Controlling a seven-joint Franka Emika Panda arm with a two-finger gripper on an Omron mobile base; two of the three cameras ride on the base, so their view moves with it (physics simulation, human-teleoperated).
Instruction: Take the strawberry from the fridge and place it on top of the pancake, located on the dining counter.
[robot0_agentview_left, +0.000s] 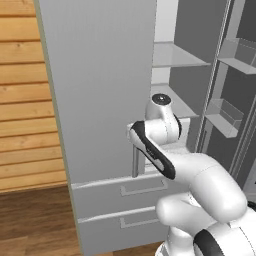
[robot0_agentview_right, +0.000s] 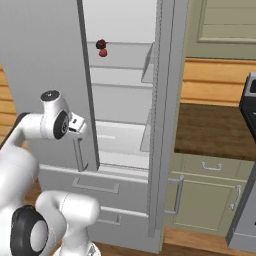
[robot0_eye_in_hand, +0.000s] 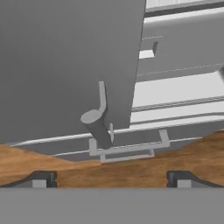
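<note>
The fridge (robot0_agentview_right: 45, 65) stands with its right upper door (robot0_agentview_right: 161, 125) swung open and its left door (robot0_agentview_left: 100, 90) closed. On an upper shelf inside lies the tiny red strawberry (robot0_agentview_right: 103, 52), just below a darker maroon lump (robot0_agentview_right: 100, 44). My hand (robot0_agentview_right: 76, 123) hovers in front of the left door's lower edge, well below the strawberry's shelf. My gripper (robot0_eye_in_hand: 111, 179) is open, nothing between its fingertips (robot0_eye_in_hand: 43, 178), and it looks at the left door's bar handle (robot0_eye_in_hand: 99, 127). The pancake and the dining counter are out of view.
Two drawers with bar handles (robot0_agentview_left: 144, 187) sit below the doors. The open door's bins (robot0_agentview_left: 225, 117) jut out on the right. Beyond it stands a dark counter (robot0_agentview_right: 215, 130) on green cabinets. Wood floor (robot0_agentview_left: 35, 220) spreads to the left.
</note>
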